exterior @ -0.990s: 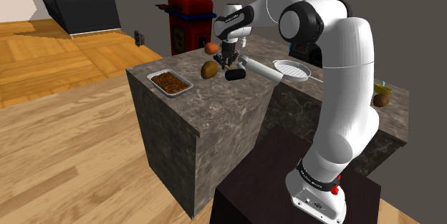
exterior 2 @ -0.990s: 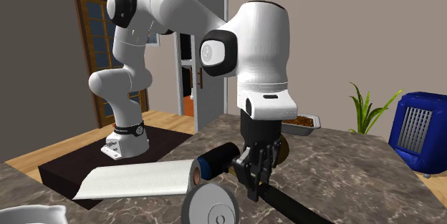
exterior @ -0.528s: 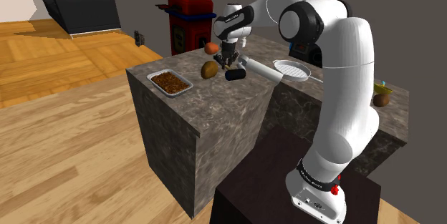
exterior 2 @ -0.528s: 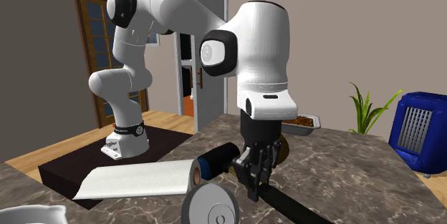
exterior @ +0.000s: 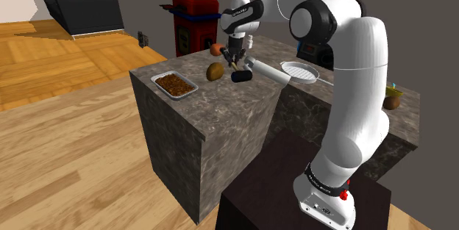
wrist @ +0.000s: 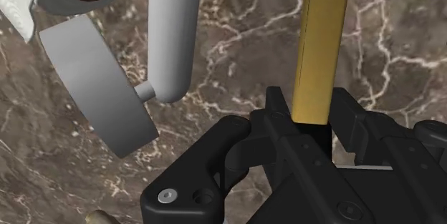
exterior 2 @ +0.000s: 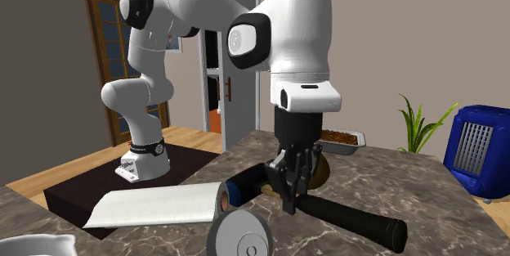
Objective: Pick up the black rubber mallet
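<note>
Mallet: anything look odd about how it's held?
Yes. The end effector clasps the mallet by its handle where the gold shaft meets the black grip, so the head juts out to one side. This off-centre hold may let it swing. The handle also reads black in the second exterior view but gold in the wrist view.

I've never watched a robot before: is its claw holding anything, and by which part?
Yes. The gripper clasps the mallet by its long handle, well away from the handle's rounded free end.
</note>
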Robot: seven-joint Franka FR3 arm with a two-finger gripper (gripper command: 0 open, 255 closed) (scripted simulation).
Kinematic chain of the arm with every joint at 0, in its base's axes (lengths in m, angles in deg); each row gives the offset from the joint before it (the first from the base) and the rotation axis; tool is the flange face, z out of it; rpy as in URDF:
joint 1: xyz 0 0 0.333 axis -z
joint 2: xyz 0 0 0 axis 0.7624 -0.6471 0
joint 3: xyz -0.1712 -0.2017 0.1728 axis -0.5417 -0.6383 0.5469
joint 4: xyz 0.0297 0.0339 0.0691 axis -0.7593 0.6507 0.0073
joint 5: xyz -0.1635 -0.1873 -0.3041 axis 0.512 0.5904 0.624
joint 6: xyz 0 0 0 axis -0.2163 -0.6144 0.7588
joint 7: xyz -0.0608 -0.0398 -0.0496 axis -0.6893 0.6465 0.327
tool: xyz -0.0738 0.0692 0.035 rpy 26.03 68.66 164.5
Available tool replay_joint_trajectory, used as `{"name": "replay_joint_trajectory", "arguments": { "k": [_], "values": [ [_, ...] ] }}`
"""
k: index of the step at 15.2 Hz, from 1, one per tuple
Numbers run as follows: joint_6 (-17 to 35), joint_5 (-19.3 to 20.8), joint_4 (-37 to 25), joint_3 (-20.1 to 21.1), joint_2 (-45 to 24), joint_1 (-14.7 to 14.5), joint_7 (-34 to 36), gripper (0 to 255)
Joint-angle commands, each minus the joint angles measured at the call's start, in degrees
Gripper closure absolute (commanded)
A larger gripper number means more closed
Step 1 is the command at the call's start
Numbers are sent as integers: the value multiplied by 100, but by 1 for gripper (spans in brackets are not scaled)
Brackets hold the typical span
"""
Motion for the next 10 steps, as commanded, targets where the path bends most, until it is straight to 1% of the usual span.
{"name": "replay_joint_trajectory", "arguments": {
  "k": [1, 8, 10],
  "values": [
    [-131, 9, -90, -5, 43, 0, 0, 255],
    [-603, 40, -420, -23, 188, -2, 6, 255],
    [-613, 41, -428, -23, 191, -2, 6, 255]
  ]
}}
